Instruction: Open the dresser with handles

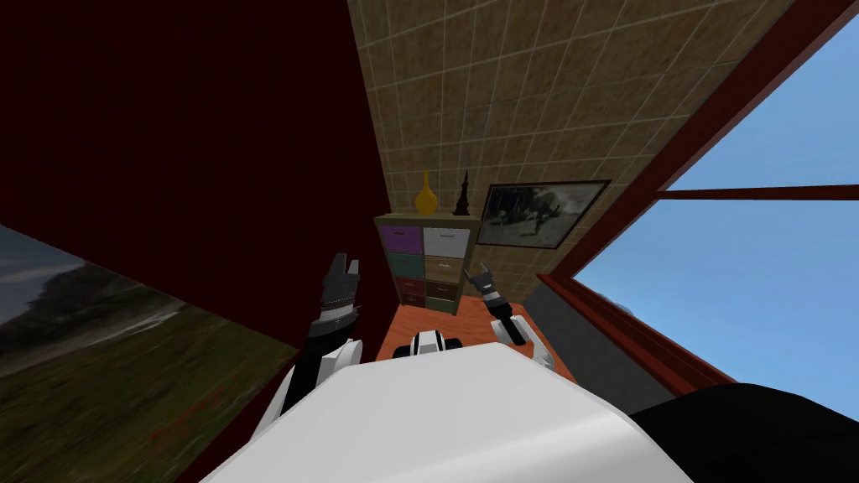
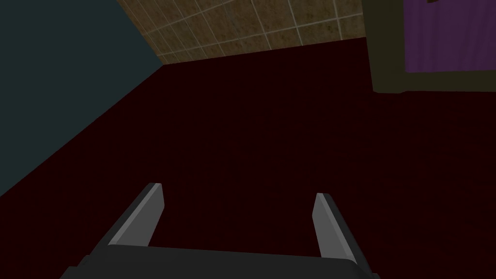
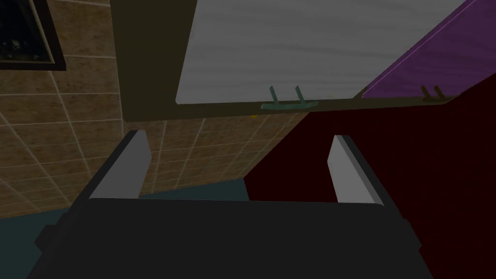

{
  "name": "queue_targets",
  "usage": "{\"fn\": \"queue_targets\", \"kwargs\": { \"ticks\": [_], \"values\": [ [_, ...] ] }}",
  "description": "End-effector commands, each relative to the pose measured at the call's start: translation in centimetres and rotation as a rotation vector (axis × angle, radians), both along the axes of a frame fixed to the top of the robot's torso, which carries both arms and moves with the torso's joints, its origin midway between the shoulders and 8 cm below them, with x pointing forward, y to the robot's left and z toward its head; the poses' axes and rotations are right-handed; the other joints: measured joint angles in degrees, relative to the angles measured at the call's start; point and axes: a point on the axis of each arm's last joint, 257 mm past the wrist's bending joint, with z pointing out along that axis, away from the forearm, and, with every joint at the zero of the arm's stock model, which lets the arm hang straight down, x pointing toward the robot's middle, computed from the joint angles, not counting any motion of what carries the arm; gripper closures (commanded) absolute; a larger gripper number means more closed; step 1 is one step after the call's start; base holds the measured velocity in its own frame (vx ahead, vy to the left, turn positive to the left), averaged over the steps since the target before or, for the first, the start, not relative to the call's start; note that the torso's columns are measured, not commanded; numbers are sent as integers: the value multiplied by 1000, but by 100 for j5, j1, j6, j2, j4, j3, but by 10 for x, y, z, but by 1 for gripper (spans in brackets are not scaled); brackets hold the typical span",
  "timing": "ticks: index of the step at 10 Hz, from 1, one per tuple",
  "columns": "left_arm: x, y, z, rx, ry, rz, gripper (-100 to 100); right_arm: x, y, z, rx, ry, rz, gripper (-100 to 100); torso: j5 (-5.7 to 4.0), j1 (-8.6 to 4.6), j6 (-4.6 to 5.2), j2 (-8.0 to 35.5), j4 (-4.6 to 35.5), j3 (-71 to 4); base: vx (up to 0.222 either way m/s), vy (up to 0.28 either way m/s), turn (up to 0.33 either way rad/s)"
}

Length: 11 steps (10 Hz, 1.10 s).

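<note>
You see the dresser (image 1: 426,262) ahead at the tiled wall (image 1: 520,101), a yellow vase (image 1: 426,194) and a black figurine (image 1: 461,196) on top, a picture (image 1: 541,214) beside it. The right claw (image 3: 240,138), released, faces the handle (image 3: 289,102) of the white drawer (image 3: 310,48), not touching. The left claw (image 2: 237,191), released, faces the red wall (image 2: 266,135).
</note>
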Motion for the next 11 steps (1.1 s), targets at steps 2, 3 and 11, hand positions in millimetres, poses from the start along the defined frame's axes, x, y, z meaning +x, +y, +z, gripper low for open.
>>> {"fn": "queue_targets", "kwargs": {
  "ticks": [2,3,11],
  "values": [
    [0,0,0,0,0,0,0,3,-4,-12,-97,9,-41,-100,-3,-9,0,8,3,6,52,50,-18],
    [0,0,0,0,0,0,0,7,-6,-23,-149,24,-62,-100,-5,-18,1,15,5,11,59,60,-129],
    [0,0,0,0,0,0,0,16,-14,-64,-396,70,-152,-100,-3,-10,1,8,3,6,64,72,-83]
  ]
}}
